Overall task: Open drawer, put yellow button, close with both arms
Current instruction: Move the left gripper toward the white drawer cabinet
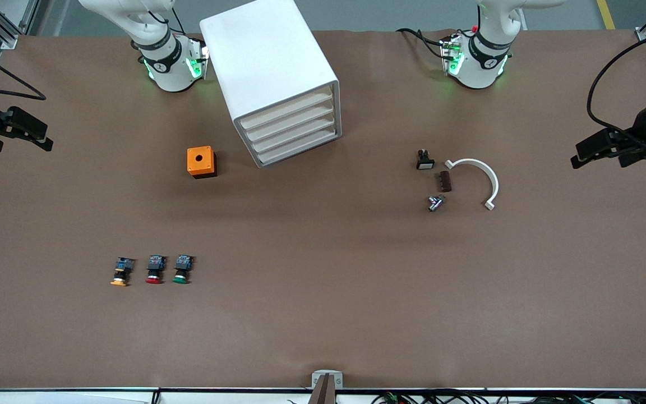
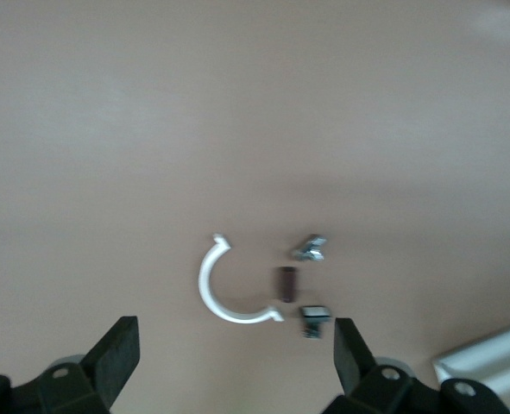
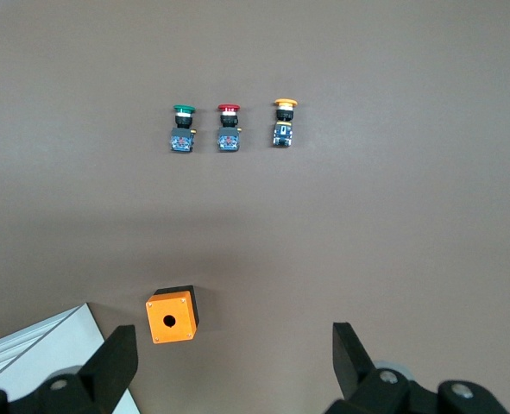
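The white cabinet [image 1: 270,73] stands between the two arm bases, with the fronts of its four drawers [image 1: 292,132] all shut and turned toward the front camera. The yellow button [image 1: 120,272] [image 3: 283,121] lies on its side near the front camera, at the right arm's end of a row of three. My right gripper [image 1: 42,139] [image 3: 235,341] hangs open and empty over the right arm's end of the table. Over the left arm's end of the table, my left gripper [image 1: 578,157] [image 2: 237,332] is likewise open and empty.
A red button [image 1: 155,270] and a green button [image 1: 182,269] lie beside the yellow one. An orange box [image 1: 201,161] with a round hole sits beside the cabinet. A white C-shaped clamp [image 1: 480,174], a brown block [image 1: 445,181] and two small parts lie toward the left arm's end.
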### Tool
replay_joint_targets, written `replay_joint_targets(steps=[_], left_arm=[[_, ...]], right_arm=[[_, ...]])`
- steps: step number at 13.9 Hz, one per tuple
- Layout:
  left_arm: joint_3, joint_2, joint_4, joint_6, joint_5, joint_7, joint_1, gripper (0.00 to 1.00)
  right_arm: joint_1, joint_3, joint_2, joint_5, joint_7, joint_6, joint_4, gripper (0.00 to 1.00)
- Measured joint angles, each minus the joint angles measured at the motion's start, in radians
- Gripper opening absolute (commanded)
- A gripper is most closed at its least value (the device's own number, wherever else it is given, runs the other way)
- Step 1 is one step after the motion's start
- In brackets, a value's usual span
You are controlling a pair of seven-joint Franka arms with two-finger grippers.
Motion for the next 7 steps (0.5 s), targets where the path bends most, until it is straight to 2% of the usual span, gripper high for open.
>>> replay_joint_targets(steps=[4, 7], left_arm=[[-0.001, 0.003, 0.000, -0.003, -0.188, -0.002, -0.001, 0.99], [-0.002, 0.044, -0.001, -0.025, -0.384, -0.084, -0.002, 0.99]], right_arm=[[0.000, 0.000, 0.000, 0.000, 0.000, 0.000, 0.000, 1.00], [0.000, 0.001, 0.000, 0.000, 0.000, 0.000, 0.000, 1.00]])
